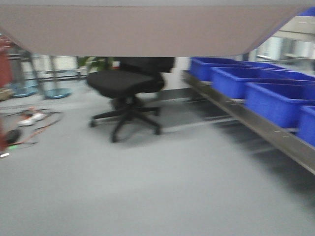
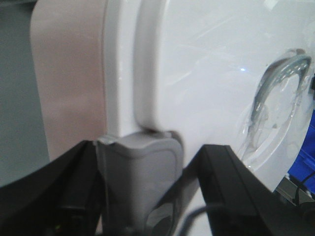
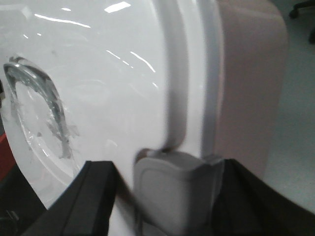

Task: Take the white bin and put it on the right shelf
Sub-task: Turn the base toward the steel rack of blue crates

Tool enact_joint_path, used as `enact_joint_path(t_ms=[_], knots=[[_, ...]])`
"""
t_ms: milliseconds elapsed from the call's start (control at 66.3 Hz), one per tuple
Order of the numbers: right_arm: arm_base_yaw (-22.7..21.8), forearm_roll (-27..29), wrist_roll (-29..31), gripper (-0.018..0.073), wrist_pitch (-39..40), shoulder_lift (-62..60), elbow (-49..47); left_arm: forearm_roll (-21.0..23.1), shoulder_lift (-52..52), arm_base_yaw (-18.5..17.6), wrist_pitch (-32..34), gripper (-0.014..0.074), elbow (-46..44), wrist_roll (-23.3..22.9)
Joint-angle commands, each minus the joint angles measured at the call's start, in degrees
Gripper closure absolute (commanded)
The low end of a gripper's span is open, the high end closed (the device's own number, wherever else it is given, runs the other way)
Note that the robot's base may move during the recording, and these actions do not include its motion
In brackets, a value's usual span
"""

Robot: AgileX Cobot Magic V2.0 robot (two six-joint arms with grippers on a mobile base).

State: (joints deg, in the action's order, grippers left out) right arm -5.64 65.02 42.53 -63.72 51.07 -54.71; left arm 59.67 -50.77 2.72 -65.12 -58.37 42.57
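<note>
Grey floor, blurred. White bin (image 2: 206, 73) carried: left gripper (image 2: 140, 187), right gripper (image 3: 170, 194) each pinching grey lid clasp. Next: approach right shelf (image 1: 266, 130), needs gap betw blue bins (image 1: 278, 101).

The floor (image 1: 147, 196) is grey and smooth. A black chair (image 1: 127, 93) on wheels stands in the middle of the room. Blue bins (image 1: 256, 86) sit in a row on the right. Some cables (image 1: 34, 118) lie on the floor at the left. A green plant (image 1: 96, 63) is behind the chair.
</note>
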Motion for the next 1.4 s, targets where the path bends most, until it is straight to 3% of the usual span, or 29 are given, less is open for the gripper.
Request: enact_joint_path(t_ms=[0, 1387], knots=[[1.09, 14.73, 0.36, 0.0169, -6.32, -0.84, -2.15, 13.78, 0.5, -1.46, -5.16, 0.0346, -1.95, 0.75], [1.09, 14.73, 0.36, 0.0169, -6.29, -0.96, -2.15, 13.78, 0.5, -1.46, -5.16, 0.0346, -1.95, 0.75]])
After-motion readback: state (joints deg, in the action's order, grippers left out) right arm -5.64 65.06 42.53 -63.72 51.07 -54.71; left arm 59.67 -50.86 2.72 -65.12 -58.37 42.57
